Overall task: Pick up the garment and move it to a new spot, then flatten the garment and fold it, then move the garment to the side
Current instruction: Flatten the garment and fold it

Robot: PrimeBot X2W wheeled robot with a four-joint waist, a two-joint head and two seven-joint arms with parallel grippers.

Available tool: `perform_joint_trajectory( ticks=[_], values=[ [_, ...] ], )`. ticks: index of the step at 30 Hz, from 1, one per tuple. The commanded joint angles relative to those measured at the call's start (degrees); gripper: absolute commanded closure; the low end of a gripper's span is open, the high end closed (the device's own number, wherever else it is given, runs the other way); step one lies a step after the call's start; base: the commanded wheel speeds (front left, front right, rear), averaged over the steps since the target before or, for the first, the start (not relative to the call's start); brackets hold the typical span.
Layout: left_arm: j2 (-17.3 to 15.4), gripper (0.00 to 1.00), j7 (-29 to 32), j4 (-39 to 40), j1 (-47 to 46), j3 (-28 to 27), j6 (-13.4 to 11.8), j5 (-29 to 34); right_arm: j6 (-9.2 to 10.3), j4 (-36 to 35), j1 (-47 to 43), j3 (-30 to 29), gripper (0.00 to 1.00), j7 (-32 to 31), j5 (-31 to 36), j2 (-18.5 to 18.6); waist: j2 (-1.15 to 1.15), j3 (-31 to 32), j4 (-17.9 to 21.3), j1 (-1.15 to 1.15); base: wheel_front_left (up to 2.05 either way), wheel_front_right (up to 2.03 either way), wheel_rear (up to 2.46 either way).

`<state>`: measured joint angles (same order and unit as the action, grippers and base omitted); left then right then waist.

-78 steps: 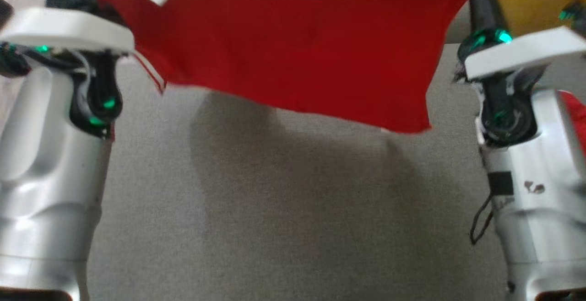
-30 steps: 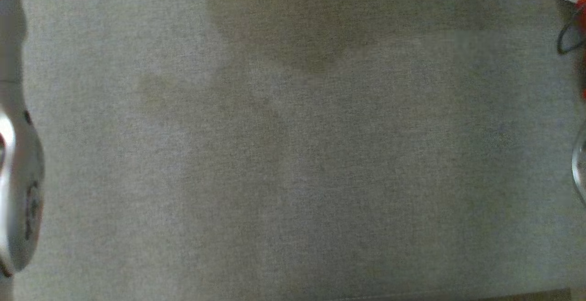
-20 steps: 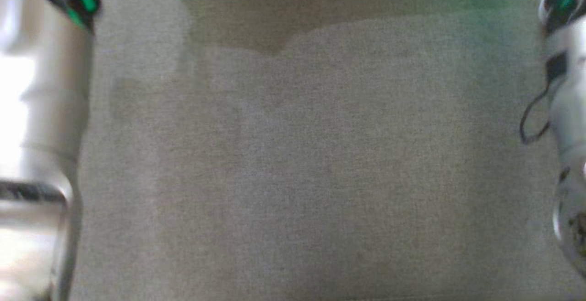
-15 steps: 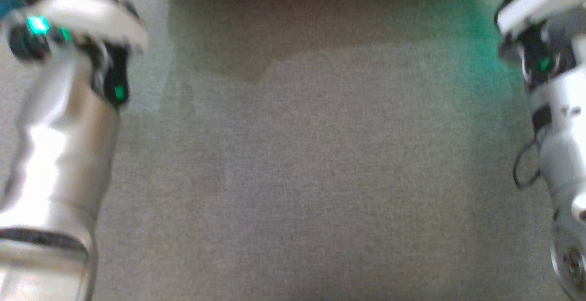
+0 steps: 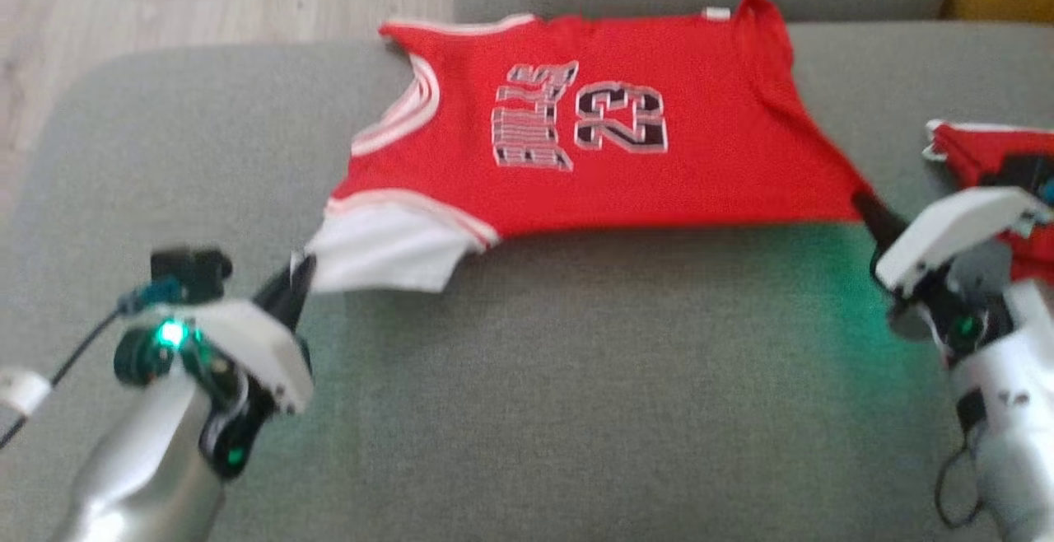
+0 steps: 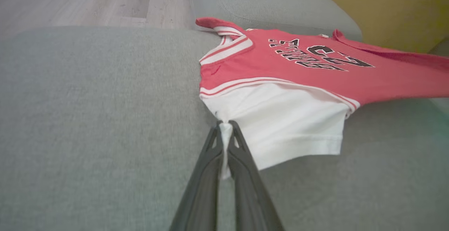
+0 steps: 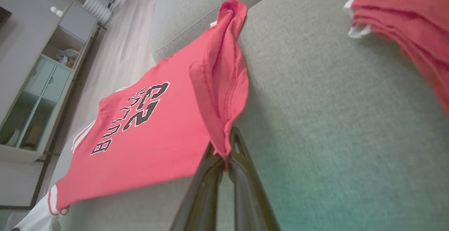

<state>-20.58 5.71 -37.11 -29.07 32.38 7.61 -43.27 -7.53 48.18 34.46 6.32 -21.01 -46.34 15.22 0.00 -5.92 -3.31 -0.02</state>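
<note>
Item: red jersey (image 5: 593,155), numbered 23, laid face up across a grey sofa seat (image 5: 576,394). The far edge reaches the far edge of the seat, beside another grey cushion, and the near edge is lifted slightly off the cushion. The near white sleeve (image 6: 280,125) is pinched at its edge by the left hand (image 6: 224,125), which is clenched on the cloth, with fabric squeezed between the two fingers. The near corner of the hem is pinched likewise by the right hand (image 7: 226,152), clenched on a gathered fold of red cloth. The two grips are set at opposite ends of the near edge, well apart, so that the cloth is drawn taut between them and creases are pulled out. The flattening step is judged to be in hand, with folding not yet begun. The hem beside the right hand is rolled over on itself and is judged to need smoothing. A second red garment (image 5: 988,155), apparently folded, is kept at the right of the seat, apart from the jersey, presumably so that the middle is left free.
</note>
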Motion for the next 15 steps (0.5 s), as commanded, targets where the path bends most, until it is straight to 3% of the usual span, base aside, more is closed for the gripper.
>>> perform_joint_trajectory(
  ticks=[1,9,15],
  values=[
    [-3.8,1.0,0.6,2.7,-0.7,-2.4,-0.2,-0.9,0.04,-2.6,-0.3,0.7,1.0,-0.2,-0.4,1.2,0.0,2.4,-0.1,0.02,0.0,0.0,0.0],
    [-10.6,1.0,11.3,22.8,14.1,-2.6,-4.2,-6.7,0.04,-11.6,-11.6,-0.8,1.0,-5.6,-0.3,1.7,0.0,6.2,0.5,0.02,0.0,0.0,0.0],
    [-15.3,1.0,17.7,37.2,21.4,-3.0,-8.7,-9.4,0.04,-20.3,-19.1,-4.8,1.0,-10.9,1.1,1.4,0.0,6.8,0.7,0.02,0.0,0.0,0.0]
  ],
)
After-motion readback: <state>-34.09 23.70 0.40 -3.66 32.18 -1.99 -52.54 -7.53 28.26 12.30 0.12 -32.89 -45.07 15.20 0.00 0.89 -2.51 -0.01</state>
